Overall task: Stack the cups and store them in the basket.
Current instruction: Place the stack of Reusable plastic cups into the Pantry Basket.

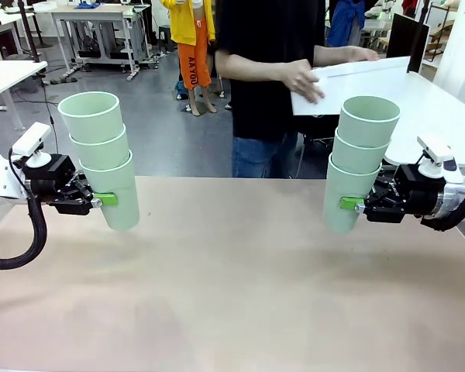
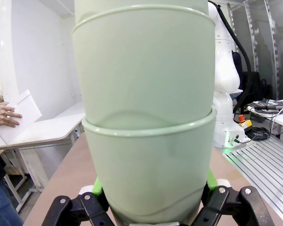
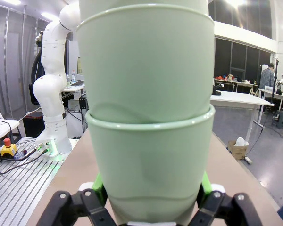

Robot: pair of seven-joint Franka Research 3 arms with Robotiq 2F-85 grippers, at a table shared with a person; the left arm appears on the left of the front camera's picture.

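Observation:
Two stacks of pale mint-green cups hang above the table. My left gripper (image 1: 102,200) is shut on the lowest cup of the left stack of three (image 1: 106,157), tilted slightly left. On the right, my right gripper (image 1: 352,204) is shut on the bottom cup of another stack of three (image 1: 358,160). In the left wrist view the held cups (image 2: 146,117) rise between the green-padded fingers (image 2: 97,187). The right wrist view shows its cups (image 3: 148,117) the same way, between its fingers (image 3: 100,184). A person holds the white basket (image 1: 356,81) at the far side, tilted.
The person in a black shirt (image 1: 263,62) stands at the far edge of the tan table (image 1: 232,294), hands on the basket. A white table (image 1: 442,116) stands at the back right. The opposite arm's base (image 2: 226,84) shows in each wrist view.

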